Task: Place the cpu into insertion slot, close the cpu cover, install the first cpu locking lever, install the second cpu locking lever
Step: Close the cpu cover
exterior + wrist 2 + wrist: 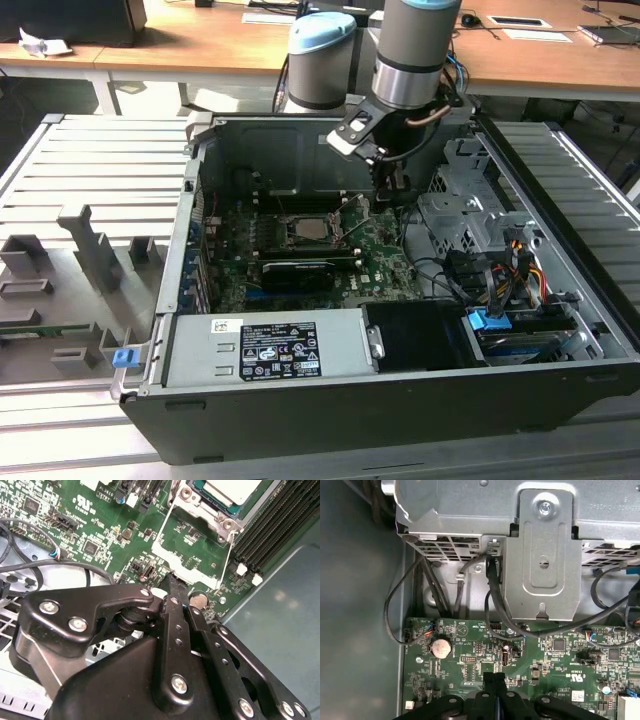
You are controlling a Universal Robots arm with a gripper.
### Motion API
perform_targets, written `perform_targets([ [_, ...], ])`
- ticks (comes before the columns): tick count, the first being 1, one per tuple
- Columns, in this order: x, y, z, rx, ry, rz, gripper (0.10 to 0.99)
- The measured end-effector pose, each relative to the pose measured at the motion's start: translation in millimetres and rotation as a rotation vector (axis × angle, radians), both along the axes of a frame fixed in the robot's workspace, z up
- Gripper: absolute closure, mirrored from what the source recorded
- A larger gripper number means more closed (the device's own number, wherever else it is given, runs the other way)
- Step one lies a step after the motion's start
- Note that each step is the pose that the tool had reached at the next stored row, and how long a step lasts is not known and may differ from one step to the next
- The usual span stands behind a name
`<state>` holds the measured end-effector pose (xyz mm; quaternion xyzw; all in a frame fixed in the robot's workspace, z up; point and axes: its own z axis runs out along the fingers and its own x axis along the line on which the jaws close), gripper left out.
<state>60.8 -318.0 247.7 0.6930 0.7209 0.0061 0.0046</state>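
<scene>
The cpu (308, 228) lies flat in the insertion slot (283, 231) on the green motherboard (385, 262), inside the open computer case (400, 415). Its dull silver top also shows in the second wrist view (231, 491). The hand (392, 190) hangs over the board on the exterior view's right of the slot, close to it but apart from it. In both wrist views its black fingers (172, 630) are pressed together with nothing pinched between them (495, 679). A round coin cell battery (440, 648) sits on the board just beside the fingertips, on the far side from the slot. The black expansion card (297, 272) lies just beside the slot, toward the grey power supply box (270, 345).
</scene>
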Motion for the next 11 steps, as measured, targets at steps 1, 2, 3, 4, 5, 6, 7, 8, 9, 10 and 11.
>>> perform_targets([
  [1, -1.6, 0.0, 0.0, 0.0, 0.0, 0.0, 0.98],
  [2, -3.0, 0.0, 0.0, 0.0, 0.0, 0.0, 0.98],
  [3, -5.0, 0.0, 0.0, 0.0, 0.0, 0.0, 0.98],
  [4, -6.6, 0.0, 0.0, 0.0, 0.0, 0.0, 0.98],
  [5, -10.0, 0.0, 0.0, 0.0, 0.0, 0.0, 0.98],
  [6, -12.4, 0.0, 0.0, 0.0, 0.0, 0.0, 0.98],
  [7, -15.2, 0.0, 0.0, 0.0, 0.0, 0.0, 0.98],
  [8, -20.5, 0.0, 0.0, 0.0, 0.0001, 0.0, 0.98],
  [9, -26.8, 0.0, 0.0, 0.0, 0.0001, 0.0, 0.98],
  [10, -29.7, -0.1, 0.1, 0.0, 0.0002, 0.001, 0.98],
  [11, -31.0, -0.1, 0.0, 0.0, 0.0, 0.001, 0.98],
])
